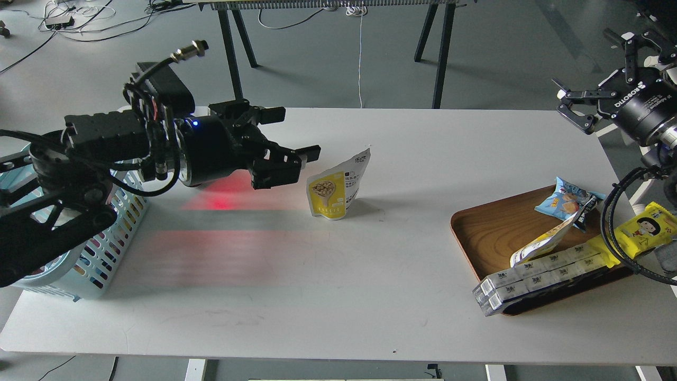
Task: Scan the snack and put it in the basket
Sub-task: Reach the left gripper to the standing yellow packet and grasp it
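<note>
Evenly and fairly brightly lit from overhead, with soft short shadows beside the yellow-and-white stand-up pouch (338,185) and under the rim of the brown wooden tray (486,233). Striped red glow across the matte white tabletop (338,296) below the black left gripper (296,159), plus a small blue light on its wrist. Sharp at centre, slightly softer toward the edges; dark arm parts short on detail.

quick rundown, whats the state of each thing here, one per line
snack: standing upright on the table, free of both grippers
basket: upright at the table's left edge, partly hidden by the left arm
left gripper: open, beside the snack, not touching
right gripper: open, raised, holding nothing
wooden tray: flat on the table, holding several packets
</note>
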